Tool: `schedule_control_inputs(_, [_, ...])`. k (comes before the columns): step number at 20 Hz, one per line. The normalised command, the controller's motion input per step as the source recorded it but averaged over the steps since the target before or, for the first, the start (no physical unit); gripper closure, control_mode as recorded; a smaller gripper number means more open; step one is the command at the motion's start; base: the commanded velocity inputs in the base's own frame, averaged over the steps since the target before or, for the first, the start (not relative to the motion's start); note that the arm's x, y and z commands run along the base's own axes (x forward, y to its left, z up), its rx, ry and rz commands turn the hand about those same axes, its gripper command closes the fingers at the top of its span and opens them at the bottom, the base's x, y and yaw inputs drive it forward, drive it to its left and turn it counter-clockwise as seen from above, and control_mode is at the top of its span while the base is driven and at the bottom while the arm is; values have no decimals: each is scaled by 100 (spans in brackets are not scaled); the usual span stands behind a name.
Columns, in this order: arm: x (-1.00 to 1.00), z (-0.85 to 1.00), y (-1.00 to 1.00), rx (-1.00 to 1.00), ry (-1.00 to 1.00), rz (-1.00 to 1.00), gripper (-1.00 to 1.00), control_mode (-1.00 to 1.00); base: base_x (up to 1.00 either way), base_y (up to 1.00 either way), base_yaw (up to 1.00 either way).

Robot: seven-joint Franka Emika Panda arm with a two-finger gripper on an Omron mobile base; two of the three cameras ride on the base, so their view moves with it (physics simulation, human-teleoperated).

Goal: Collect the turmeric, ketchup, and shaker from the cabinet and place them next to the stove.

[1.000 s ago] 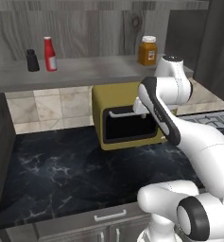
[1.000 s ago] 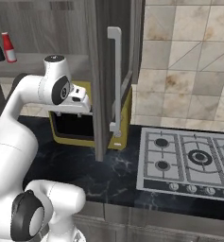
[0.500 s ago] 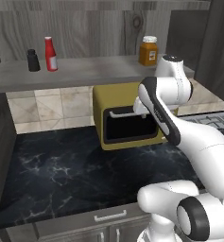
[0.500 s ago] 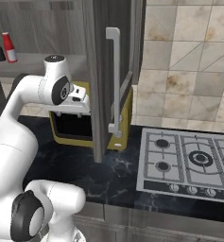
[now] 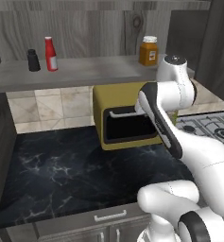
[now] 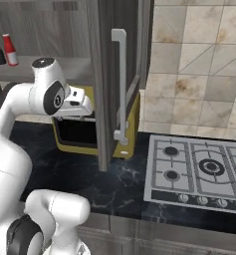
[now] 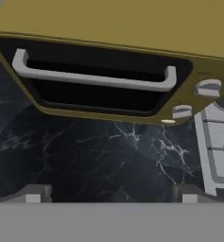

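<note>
I read the cabinet shelf from its left end. The small black cylindrical shaker (image 5: 33,60) stands upright near that end of the wide grey shelf of the grey wood-grain wall cabinet (image 5: 75,73). Just beside it, apart, stands the slim red ketchup bottle with tapered cap and white label band (image 5: 50,54), also upright. Both sit about mid-depth, which I judge gives a level approach without reaching to the back. Well apart, at the right end of the shelf, stands the squat orange-amber turmeric jar with white lid (image 5: 149,50), close above my arm's upper joint. All three are untouched on the shelf; no collection has begun.

Below the shelf, the yellow-olive microwave oven with a pale bar handle (image 5: 127,120) sits on the black marble surface (image 5: 61,170). My pincer (image 7: 112,194) hangs before this oven's door, fingers spread fully wide and carrying nothing; the two pale fingertips (image 7: 34,193) frame only bare surface. I judge this a ready posture before rising to the shelf.

Further right, the cabinet door with its long white handle (image 6: 120,89) stands swung out over the surface, exposing the shelf. I judge it a collision risk for any carry toward the right. Beyond it lies the silver-grey gas cooktop with black round burners (image 6: 201,169); the bare surface at its left edge is my likely set-down place.
</note>
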Motion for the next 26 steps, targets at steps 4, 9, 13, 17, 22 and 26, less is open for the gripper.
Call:
schedule_control_inputs(4, [-16,48,1,-13,-25,0,-100,-100,0,0,0])
schedule_control_inputs(9, [-8,54,0,1,-18,-2,-100,-100,0,0,0])
schedule_control_inputs(13, [-2,98,0,25,-20,0,-100,-100,0,0,0])
schedule_control_inputs(17, [0,97,2,21,-23,0,-100,-100,0,0,0])
schedule_control_inputs(22, [0,43,0,0,-25,-4,-100,-100,0,0,0])
schedule_control_inputs(26, [0,0,0,-10,-34,-6,-100,-100,0,0,0])
